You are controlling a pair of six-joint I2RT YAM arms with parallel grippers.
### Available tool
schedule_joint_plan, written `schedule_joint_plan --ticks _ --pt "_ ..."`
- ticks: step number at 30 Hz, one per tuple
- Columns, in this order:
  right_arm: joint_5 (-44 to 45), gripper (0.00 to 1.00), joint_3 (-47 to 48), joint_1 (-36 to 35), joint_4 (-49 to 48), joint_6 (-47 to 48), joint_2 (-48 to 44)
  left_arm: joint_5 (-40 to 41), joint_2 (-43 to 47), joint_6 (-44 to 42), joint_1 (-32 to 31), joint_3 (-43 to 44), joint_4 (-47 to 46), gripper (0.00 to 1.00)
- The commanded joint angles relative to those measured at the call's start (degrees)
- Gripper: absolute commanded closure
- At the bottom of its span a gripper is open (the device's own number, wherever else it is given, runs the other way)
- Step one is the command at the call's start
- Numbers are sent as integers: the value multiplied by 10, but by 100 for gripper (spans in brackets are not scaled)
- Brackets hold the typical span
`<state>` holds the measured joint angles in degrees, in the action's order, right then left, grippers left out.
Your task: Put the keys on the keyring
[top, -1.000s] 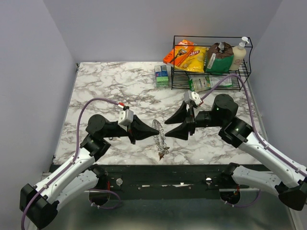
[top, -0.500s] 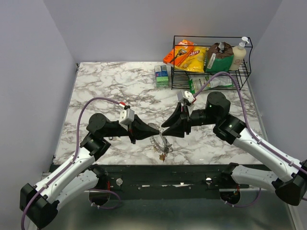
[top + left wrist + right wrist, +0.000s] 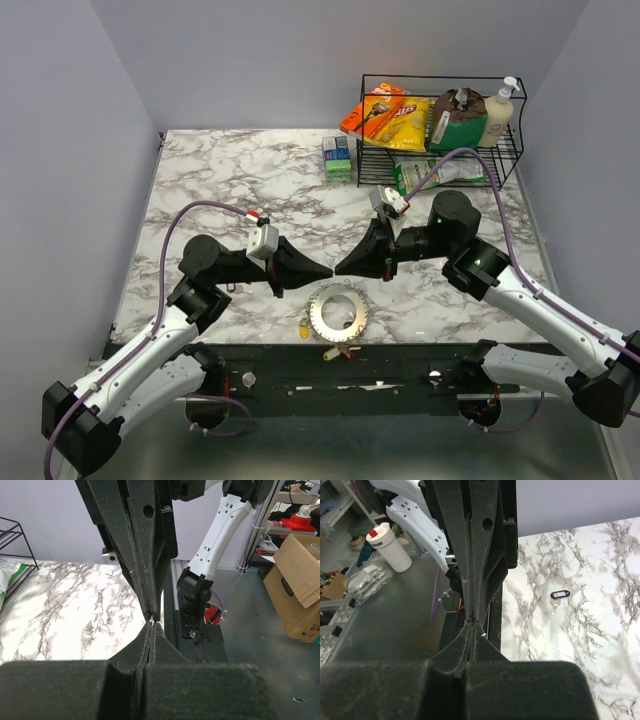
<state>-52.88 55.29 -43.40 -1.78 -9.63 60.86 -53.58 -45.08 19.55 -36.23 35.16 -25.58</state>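
The keyring (image 3: 337,313) lies flat near the table's front edge, with silver keys fanned around it like a wreath. A yellow-headed key (image 3: 304,326) rests at its left. Another key (image 3: 331,352) pokes past the edge below it. My left gripper (image 3: 328,271) and right gripper (image 3: 339,271) are both shut and meet tip to tip just beyond the ring, clear of it. In the wrist views the left gripper (image 3: 151,625) and right gripper (image 3: 474,625) show pressed jaws with nothing between them. A lone key with a black tag (image 3: 559,599) lies on the marble.
A black wire rack (image 3: 440,130) at the back right holds snack bags, a green pouch and a soap bottle. A small green box (image 3: 337,157) stands to its left. The table's front edge and a black rail (image 3: 400,365) run just below the keyring.
The keyring hung edge-on at the left gripper's tip; it has dropped and now lies flat by the front edge. The right gripper moved left to the left gripper's tip and closed.
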Motion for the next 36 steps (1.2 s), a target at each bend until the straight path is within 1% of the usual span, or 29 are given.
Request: schedule_joint_plan --ticks 1,8,10,11,12,13,14,15,16,17,19,20,21,22,23,24,26,27,28,29,31,32,33,34,36 --pt "8 98 -13 0 -15 -3 -6 4 4 -2 -2 2 -9 100" --pt "47 93 -39 0 -14 0 -12 27 3 -9 -2 -9 11 100" --pt "59 91 -48 0 -15 -6 -13 44 0 -8 -2 -15 13 100" --pt "70 90 -58 0 -17 -7 -13 58 -1 -5 -2 -22 15 98" --pt "72 87 -63 0 -17 -7 -13 90 -4 -2 -2 -24 21 96" --pt "88 86 -69 0 -18 -7 -13 105 -5 -4 -2 -25 40 95" --pt "99 85 -84 0 -18 -11 -13 119 -7 -4 -2 -32 49 90" --pt "107 83 -91 -1 -18 -14 -15 152 -10 0 -2 -36 55 86" --pt "122 82 -101 0 -17 -13 -19 166 -9 5 -2 -41 62 82" --pt "134 81 -112 0 -21 -15 -23 183 -9 16 -2 -54 64 75" --pt "185 73 -148 0 -25 -34 -48 224 -7 41 -2 -72 60 67" --pt "201 70 -165 0 -42 -42 -59 234 -1 49 -2 -92 56 58" --pt "218 64 -203 0 -50 -60 -70 241 3 71 -2 -104 49 54" --pt "256 61 -220 0 -55 -69 -95 260 7 86 -2 -119 30 49" --pt "270 57 -241 0 -71 -79 -107 270 16 100 -2 -149 20 41" --pt "283 51 -259 0 -80 -93 -117 281 20 116 -2 -167 5 37" --pt "337 46 -301 0 -79 -112 -148 318 35 165 -2 -205 -21 29" --pt "348 41 -311 -1 -81 -129 -159 332 42 175 -2 -213 -18 27" --pt "358 38 -328 0 -79 -130 -166 341 49 182 -2 -216 -3 24" --pt "369 36 -335 0 -77 -134 -179 349 67 181 -2 -221 4 17" --pt "396 29 -350 0 -84 -143 -181 361 87 168 -2 -219 47 13" --pt "404 28 -348 0 -77 -139 -177 370 106 154 -2 -217 61 4" --pt "409 27 -344 0 -69 -131 -175 394 116 147 -2 -216 72 2" --pt "412 24 -339 0 -61 -126 -173 400 125 141 -3 -214 91 1" --pt "414 24 -327 0 -44 -116 -166 416 142 121 -2 -212 104 1"
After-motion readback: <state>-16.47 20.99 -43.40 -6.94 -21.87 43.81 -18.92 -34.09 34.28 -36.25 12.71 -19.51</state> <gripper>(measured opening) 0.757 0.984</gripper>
